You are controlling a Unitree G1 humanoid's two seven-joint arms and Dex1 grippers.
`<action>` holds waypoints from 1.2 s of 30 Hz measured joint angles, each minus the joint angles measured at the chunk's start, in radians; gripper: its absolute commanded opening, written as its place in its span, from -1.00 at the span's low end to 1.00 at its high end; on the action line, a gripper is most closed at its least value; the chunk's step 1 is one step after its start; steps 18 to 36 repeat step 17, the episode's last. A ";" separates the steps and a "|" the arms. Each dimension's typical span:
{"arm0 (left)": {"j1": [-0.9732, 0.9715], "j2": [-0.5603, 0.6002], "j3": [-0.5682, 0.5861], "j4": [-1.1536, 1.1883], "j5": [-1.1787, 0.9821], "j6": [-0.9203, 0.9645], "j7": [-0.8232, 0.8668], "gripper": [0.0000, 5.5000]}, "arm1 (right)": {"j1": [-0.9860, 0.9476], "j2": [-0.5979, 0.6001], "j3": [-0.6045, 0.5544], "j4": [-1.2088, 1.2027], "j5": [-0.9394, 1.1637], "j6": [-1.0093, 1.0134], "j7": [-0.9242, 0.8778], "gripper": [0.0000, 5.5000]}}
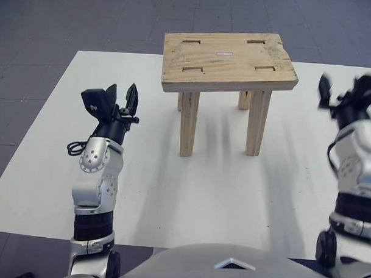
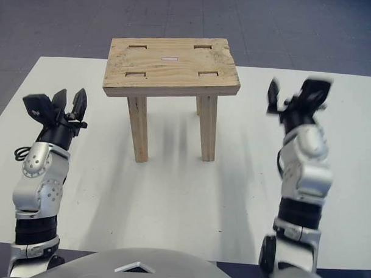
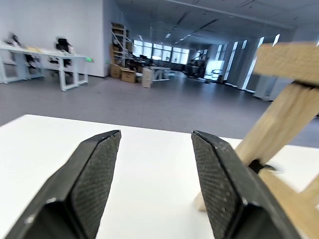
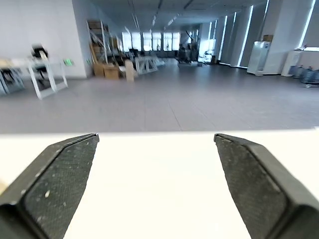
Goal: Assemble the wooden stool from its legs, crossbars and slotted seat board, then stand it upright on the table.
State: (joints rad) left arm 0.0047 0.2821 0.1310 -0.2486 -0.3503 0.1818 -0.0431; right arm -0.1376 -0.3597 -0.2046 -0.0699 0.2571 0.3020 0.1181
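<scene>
Left tool (image 1: 122, 93) is held raised beside the stool, fingers apart, nothing gripped. Right tool (image 2: 295, 94) is likewise spread and empty. Between them the wooden stool (image 1: 229, 62) is seen standing upright on the white bench (image 1: 45, 152), touched by neither tool. The task is judged essentially done. Risk noted: a leg (image 1: 187, 124) could be struck by an inward sweep of either arm, and the stool tipped or a joint loosened.

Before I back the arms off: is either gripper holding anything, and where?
Nothing is held. Left gripper and right gripper are open, apart from the stool.
</scene>
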 measured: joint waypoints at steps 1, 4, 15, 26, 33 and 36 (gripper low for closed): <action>0.009 -0.004 -0.003 0.020 0.024 -0.033 -0.005 -0.04 | 0.053 0.021 0.032 0.003 -0.018 -0.039 0.016 0.55; 0.016 -0.026 -0.017 0.074 0.089 -0.113 -0.014 -0.04 | 0.112 0.051 0.086 -0.018 -0.063 -0.119 0.036 0.55; 0.014 -0.109 -0.030 0.083 0.082 -0.129 -0.057 -0.04 | 0.150 0.134 0.124 -0.096 -0.122 -0.139 0.005 0.55; 0.015 -0.120 -0.041 0.073 0.087 -0.129 -0.057 -0.04 | 0.149 0.134 0.124 -0.096 -0.139 -0.142 -0.001 0.55; 0.015 -0.120 -0.041 0.073 0.087 -0.129 -0.057 -0.04 | 0.149 0.134 0.124 -0.096 -0.139 -0.142 -0.001 0.55; 0.015 -0.120 -0.041 0.073 0.087 -0.129 -0.057 -0.04 | 0.149 0.134 0.124 -0.096 -0.139 -0.142 -0.001 0.55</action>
